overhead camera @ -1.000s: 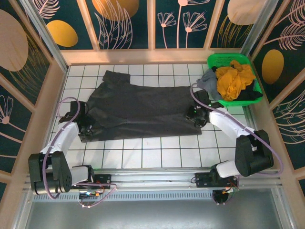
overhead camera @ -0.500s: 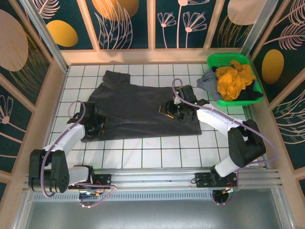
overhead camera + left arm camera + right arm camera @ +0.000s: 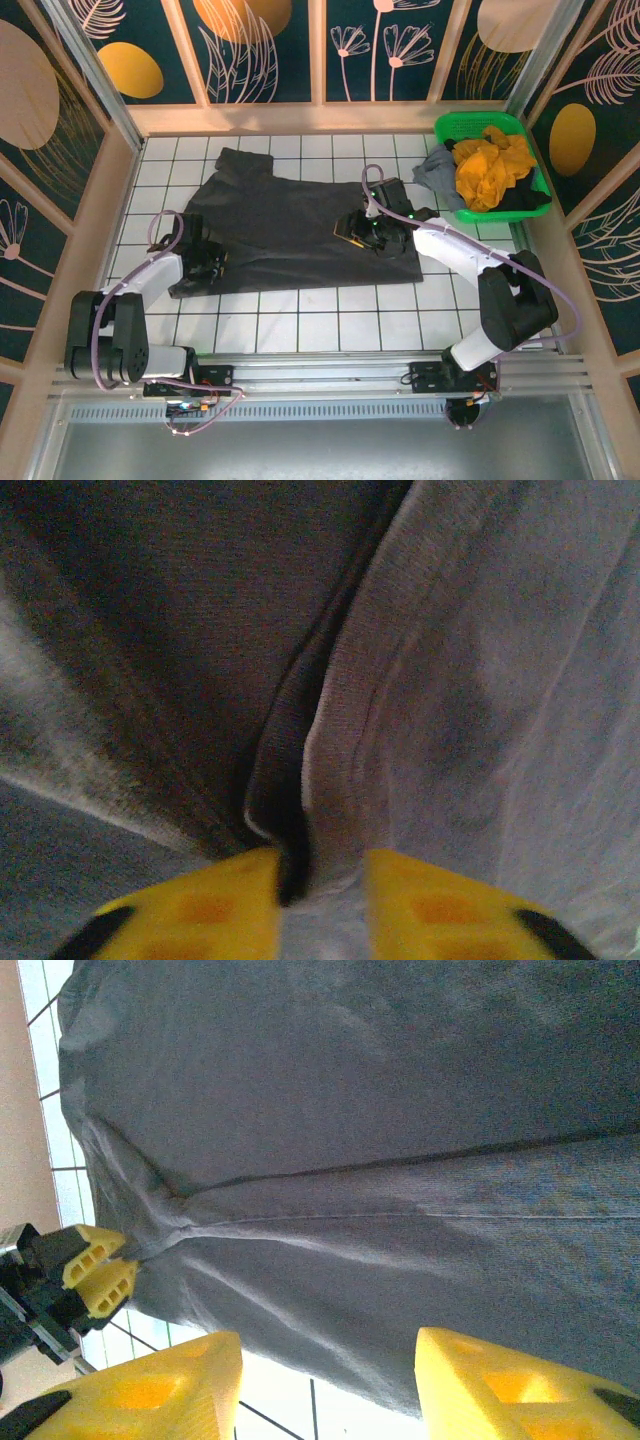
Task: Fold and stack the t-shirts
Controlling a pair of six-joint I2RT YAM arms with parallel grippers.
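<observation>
Open floor at the near edge: a strip of bare white tile on the table lies free between the two arm bases. A narrower lane runs behind the charcoal t-shirt, along the back wall. The shirt covers the middle. The left gripper, closing on a fold at the cloth's left end, and its arm crowd the lane beside the wooden side wall. The right arm slants across the right-hand tiles, with the right gripper spread-jawed over the cloth. The green basket, heaped with yellow, grey and black shirts, blocks the back-right corner.
</observation>
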